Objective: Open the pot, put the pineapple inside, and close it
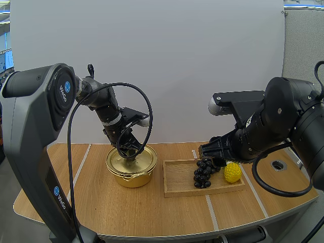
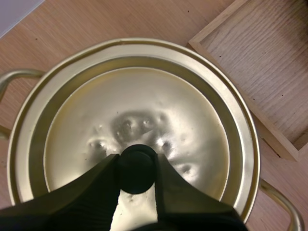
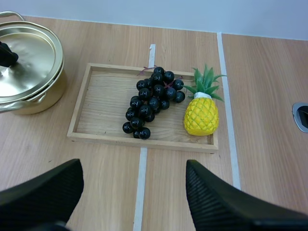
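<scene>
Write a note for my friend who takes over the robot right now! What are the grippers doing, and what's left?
Left gripper: shut on the black knob of the lid, which sits on the gold pot.
Right gripper: open, holding nothing, over the table in front of the wooden tray.
Pineapple: in the tray, beside the grapes.
Done: knob grasped.
Left: lift the lid off, put the pineapple in the pot, close it.
</scene>
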You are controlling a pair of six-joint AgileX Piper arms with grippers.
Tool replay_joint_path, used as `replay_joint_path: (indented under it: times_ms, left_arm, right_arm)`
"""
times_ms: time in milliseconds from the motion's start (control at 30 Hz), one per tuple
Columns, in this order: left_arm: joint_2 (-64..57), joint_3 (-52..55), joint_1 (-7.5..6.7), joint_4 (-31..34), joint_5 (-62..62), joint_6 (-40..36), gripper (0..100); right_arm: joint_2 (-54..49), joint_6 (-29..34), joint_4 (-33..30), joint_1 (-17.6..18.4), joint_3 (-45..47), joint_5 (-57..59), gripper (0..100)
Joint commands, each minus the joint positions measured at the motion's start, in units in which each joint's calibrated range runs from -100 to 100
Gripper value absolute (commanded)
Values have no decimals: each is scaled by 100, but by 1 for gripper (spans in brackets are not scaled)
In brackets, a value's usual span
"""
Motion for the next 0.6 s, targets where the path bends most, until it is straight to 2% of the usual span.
replay_joint_path:
  times_ms: [0, 567]
  left_arm:
    - [-246, -44, -23, -94, 47, -8, 0]
    - [-2864, -253, -23, 10, -104, -161, 0]
  right_arm:
    - [-12, 14, 8, -24, -41, 0, 100]
    - [-12, 14, 8, -24, -41, 0, 100]
